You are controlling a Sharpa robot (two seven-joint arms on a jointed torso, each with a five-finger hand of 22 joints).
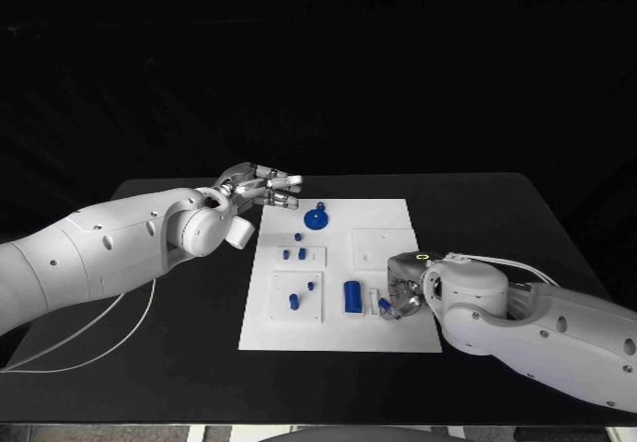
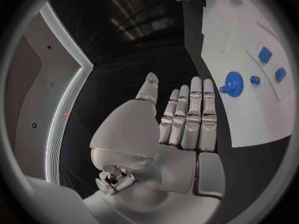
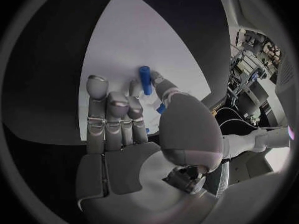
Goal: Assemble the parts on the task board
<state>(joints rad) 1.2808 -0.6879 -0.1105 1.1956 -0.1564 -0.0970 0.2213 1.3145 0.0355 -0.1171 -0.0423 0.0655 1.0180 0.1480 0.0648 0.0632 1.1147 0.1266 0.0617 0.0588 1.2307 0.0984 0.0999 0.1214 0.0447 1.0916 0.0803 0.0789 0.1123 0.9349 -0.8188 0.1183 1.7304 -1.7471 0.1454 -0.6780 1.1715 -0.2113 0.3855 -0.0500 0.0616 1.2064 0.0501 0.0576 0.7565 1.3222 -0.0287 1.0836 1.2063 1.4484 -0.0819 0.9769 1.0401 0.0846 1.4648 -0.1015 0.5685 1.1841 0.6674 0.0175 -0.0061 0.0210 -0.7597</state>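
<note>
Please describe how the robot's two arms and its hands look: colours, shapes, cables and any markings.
Both arms are smooth, rounded white shells with small dark screw holes. The left hand and right hand are silver metal with segmented fingers. A thin white cable loops beneath the left arm; white cables and a small green light sit at the right wrist.

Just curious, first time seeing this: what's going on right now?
Left hand open, off the task board. Right hand at blue cylinder, grip unclear. Nothing blocking.

Our left hand [image 1: 266, 187] hovers at 11 o'clock, fingers straight, holding nothing. Our right hand [image 1: 405, 295] sits low at 5 o'clock, fingers down.
</note>
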